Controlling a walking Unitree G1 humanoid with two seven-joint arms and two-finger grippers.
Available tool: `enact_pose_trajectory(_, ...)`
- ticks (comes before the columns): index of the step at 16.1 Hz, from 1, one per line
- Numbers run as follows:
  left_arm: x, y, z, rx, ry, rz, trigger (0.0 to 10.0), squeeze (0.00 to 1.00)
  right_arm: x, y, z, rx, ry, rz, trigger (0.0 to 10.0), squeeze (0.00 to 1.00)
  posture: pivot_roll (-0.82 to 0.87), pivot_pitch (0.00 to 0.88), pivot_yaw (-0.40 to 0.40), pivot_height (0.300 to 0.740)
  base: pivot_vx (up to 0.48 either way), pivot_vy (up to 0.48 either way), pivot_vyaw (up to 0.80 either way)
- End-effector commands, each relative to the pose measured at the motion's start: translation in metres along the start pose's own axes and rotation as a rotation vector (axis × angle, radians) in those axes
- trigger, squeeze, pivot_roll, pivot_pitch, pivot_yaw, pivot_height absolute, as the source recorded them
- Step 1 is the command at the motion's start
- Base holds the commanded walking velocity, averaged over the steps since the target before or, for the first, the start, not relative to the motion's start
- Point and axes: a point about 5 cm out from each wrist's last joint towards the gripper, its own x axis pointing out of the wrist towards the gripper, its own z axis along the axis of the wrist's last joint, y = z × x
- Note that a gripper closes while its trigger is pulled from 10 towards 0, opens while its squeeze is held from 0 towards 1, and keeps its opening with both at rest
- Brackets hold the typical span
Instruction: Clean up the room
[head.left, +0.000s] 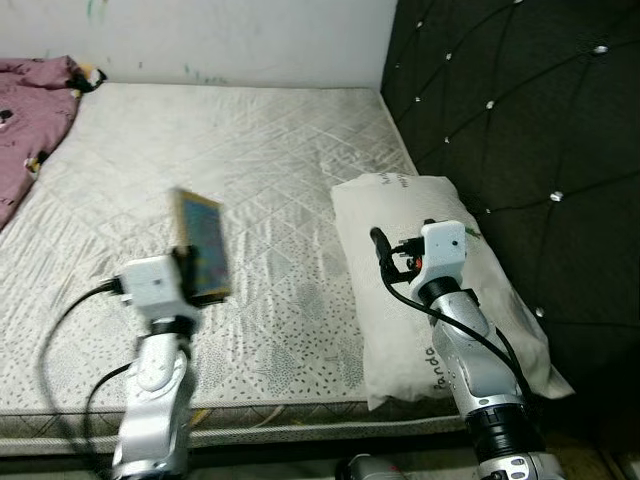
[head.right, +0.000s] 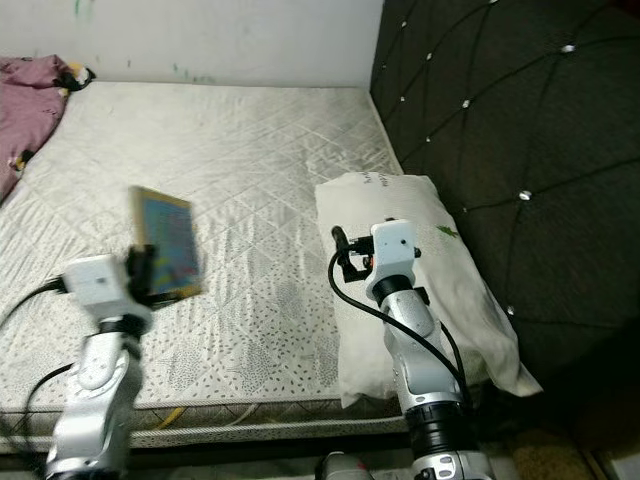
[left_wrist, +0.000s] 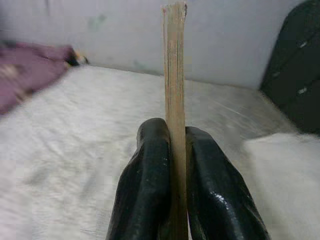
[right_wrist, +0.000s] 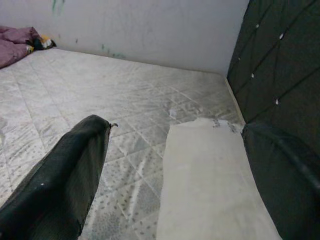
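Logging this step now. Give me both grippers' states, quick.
Left gripper: shut on a thin book, held upright above the mattress.
Right gripper: open, holding nothing, over the pillow.

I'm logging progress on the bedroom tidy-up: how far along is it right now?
Done: the pillow lies by the headboard. In hand: the left gripper is shut on a thin book, held upright above the mattress. The right gripper is open over the pillow. Left: the pink blanket lies bunched in the far corner.
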Motion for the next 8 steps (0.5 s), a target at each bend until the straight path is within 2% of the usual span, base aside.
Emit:
enact_pose_trajectory(1,-0.001,0.003,0.02,0.097,-0.125,0.004,10.0,0.0,-0.005,-0.009,-0.002,-0.037,0.002,-0.038,10.0,0.0,-0.02,0.0,-0.013,0.74,0.0,0.0,0.0)
enact_pose_trajectory(3,-0.018,0.019,0.026,0.088,-0.115,0.066,10.0,0.0,-0.018,-0.031,-0.007,-0.05,0.028,-0.097,10.0,0.0,-0.01,0.0,-0.015,0.74,0.0,0.0,0.0)
enact_pose_trajectory(6,-0.04,0.025,0.015,0.072,-0.052,0.076,10.0,0.0,-0.029,-0.045,-0.013,-0.019,0.071,-0.133,10.0,0.0,0.0,0.0,-0.02,0.74,0.0,0.0,0.0)
enact_pose_trajectory(7,-0.045,0.026,0.011,0.073,-0.039,0.088,10.0,0.0,-0.031,-0.045,-0.014,-0.022,0.079,-0.133,10.0,0.0,0.0,0.0,-0.021,0.74,0.0,0.0,0.0)
enact_pose_trajectory(8,-0.046,0.02,0.007,0.07,-0.033,0.074,10.0,0.0,-0.033,-0.044,-0.016,-0.016,0.087,-0.13,10.0,0.0,0.0,0.0,-0.022,0.74,0.0,0.0,0.0)
